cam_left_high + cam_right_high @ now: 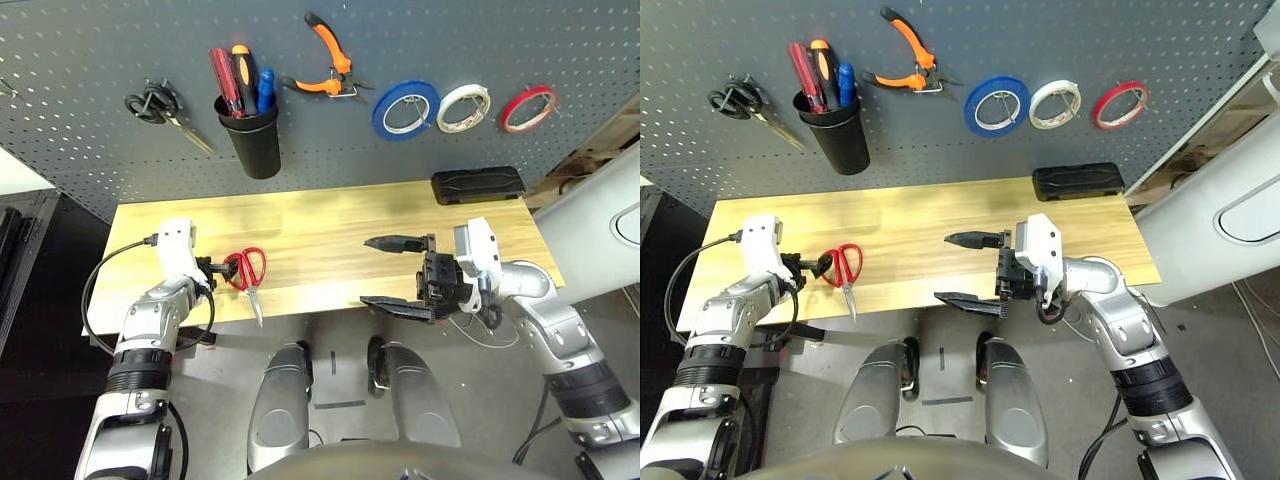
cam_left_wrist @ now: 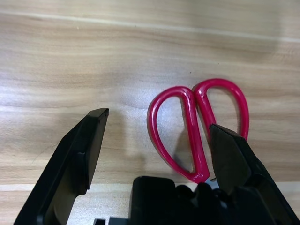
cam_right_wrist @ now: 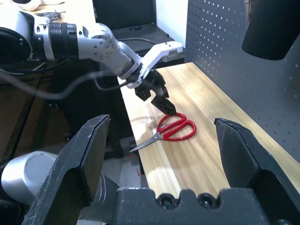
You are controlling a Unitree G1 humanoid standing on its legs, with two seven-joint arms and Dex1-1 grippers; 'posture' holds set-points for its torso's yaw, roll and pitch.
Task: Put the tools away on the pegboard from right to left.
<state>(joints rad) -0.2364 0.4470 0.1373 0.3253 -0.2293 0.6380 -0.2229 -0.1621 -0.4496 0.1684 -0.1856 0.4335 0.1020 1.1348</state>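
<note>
Glossy red looped scissors point(image 2: 197, 126), woodgrain table point(image 2: 93, 61)

Bare table point(image 1: 320, 225) lies between the red-handled scissors point(image 1: 246, 270) and the pegboard point(image 1: 100, 90).

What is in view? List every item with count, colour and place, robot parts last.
Red-handled scissors: 1, red, flat on the table by its left end.
Black-handled scissors: 1, black, hung on the pegboard, far left.
Cup: 1, black, on pegboard, holding screwdrivers: 3, red, orange-black, blue.
Pliers: 1, orange, hung on pegboard.
Tape rings: 3, blue, white, red, hung at right.
Case: 1, black, table's back right.
Table: 1, light wood.
Left end effector: open, at the scissor handles.
Right end effector: open, above the table's front edge.
</note>
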